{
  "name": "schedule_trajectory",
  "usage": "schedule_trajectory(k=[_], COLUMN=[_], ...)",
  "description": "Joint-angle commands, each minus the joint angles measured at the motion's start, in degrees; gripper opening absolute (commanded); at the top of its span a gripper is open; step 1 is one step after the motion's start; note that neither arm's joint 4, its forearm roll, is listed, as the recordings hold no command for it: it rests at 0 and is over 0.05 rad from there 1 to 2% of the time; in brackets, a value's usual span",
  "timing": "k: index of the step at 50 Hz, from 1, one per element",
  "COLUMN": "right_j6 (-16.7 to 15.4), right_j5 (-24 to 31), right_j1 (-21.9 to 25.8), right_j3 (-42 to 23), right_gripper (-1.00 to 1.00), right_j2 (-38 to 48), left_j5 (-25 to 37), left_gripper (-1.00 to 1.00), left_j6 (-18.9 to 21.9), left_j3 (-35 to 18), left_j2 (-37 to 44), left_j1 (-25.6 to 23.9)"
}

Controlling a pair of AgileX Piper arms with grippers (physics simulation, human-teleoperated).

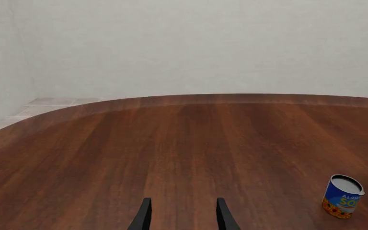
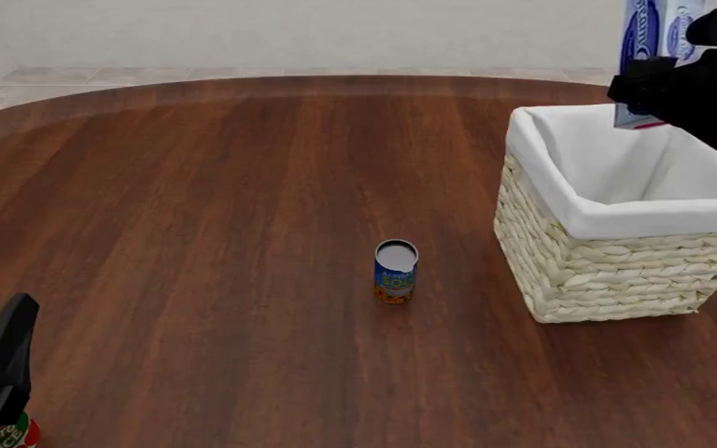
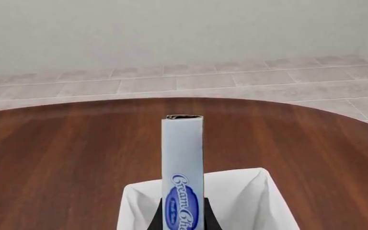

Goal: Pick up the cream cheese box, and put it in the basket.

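Right gripper (image 2: 657,89) holds cream cheese box (image 2: 653,47) above basket (image 2: 608,224).

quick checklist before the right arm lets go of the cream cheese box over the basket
1. Right end effector shut on the cream cheese box: ok.
2. Box lifted above the basket rim: ok.
3. Box centred over the opening: cannot tell; front view puts it near the far rim.
4. Visible white lining bare: ok.
5. Soup can standing apart from the basket: ok.
6. Left end effector open, away from the basket: ok.
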Motion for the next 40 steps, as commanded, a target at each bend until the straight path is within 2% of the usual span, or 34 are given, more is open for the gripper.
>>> schedule_trajectory(k=[1, 40], right_j6=[0.79, 1.01], right_j5=[-0.23, -2.92], right_j1=[-0.01, -0.54], right_j3=[-0.66, 0.97], right_gripper=[-1.0, -1.0], right_j2=[0.49, 2.85], left_j5=[0.0, 0.0], left_gripper=[1.0, 1.0], left_j6=[0.0, -0.01], left_j3=[0.0, 0.0], left_j2=[0.0, 0.01], left_j1=[0.0, -0.01])
